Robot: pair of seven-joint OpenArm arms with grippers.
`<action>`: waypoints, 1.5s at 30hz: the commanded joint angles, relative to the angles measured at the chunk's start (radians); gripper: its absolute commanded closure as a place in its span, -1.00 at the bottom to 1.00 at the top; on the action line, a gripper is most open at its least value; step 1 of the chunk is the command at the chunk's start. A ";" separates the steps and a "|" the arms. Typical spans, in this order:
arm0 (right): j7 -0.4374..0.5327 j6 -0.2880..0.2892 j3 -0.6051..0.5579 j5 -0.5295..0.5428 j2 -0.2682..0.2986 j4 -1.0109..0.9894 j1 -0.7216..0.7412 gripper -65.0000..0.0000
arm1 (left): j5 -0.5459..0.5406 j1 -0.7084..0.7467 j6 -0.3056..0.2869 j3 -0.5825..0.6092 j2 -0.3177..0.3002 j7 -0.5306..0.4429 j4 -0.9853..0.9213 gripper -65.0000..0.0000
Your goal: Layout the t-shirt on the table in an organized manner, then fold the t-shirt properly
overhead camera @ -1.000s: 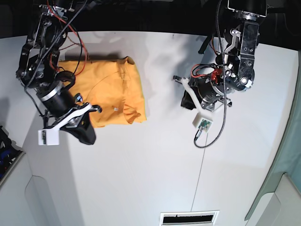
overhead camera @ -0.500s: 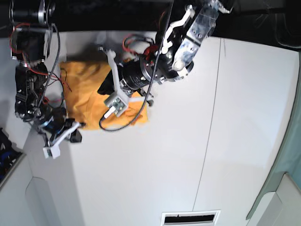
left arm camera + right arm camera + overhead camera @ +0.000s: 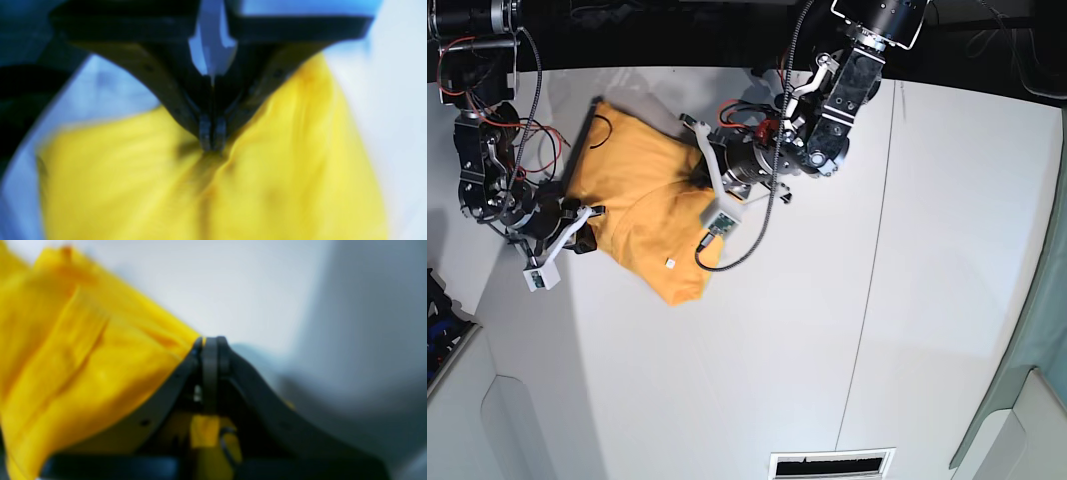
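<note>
In the left wrist view we saw the left gripper [image 3: 211,138] pinched tight on a puckered fold of the t-shirt [image 3: 267,186], its fingertips pressed together at the centre of the frame, though blur smeared everything around them. In the right wrist view the right gripper [image 3: 210,343] was likewise clamped narrow, with the shirt's edge caught at its tip and cloth trailing to the left of the frame; that view was blurred too. In the base view the left gripper [image 3: 699,178] sat near the shirt's right side, mostly hidden by its own arm, and the right gripper [image 3: 587,228] at the shirt's left edge. The t-shirt [image 3: 642,200] lay rumpled on the upper left of the table [image 3: 927,300], a small white tag [image 3: 668,263] showing near its lower end.
</note>
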 commanded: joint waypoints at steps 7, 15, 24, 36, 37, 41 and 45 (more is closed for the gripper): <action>-0.010 0.030 0.037 0.121 0.018 0.106 -0.130 1.00 | 0.024 -0.129 0.009 -0.054 -0.041 -0.011 0.012 1.00; -0.037 0.030 0.038 0.166 -0.055 0.243 -0.265 1.00 | 0.044 -0.172 0.009 -0.053 -0.041 -0.010 -0.001 1.00; -0.040 0.030 0.040 0.167 -0.124 0.246 -0.276 1.00 | 0.066 -0.186 0.017 -0.053 -0.055 -0.005 -0.001 1.00; -0.159 0.031 0.307 0.186 -0.108 0.326 -0.286 1.00 | 0.061 -0.114 0.151 -0.078 -0.173 0.053 0.188 1.00; -0.178 0.031 0.334 0.206 -0.098 0.342 -0.291 1.00 | 0.061 -0.089 0.151 -0.092 -0.181 0.057 0.215 1.00; -0.246 0.031 0.406 0.302 -0.043 0.418 -0.334 1.00 | 0.053 0.048 0.146 -0.165 -0.218 0.072 0.332 1.00; -0.326 0.031 0.413 0.387 0.034 0.473 -0.419 1.00 | 0.012 0.224 0.101 -0.241 -0.253 0.099 0.480 1.00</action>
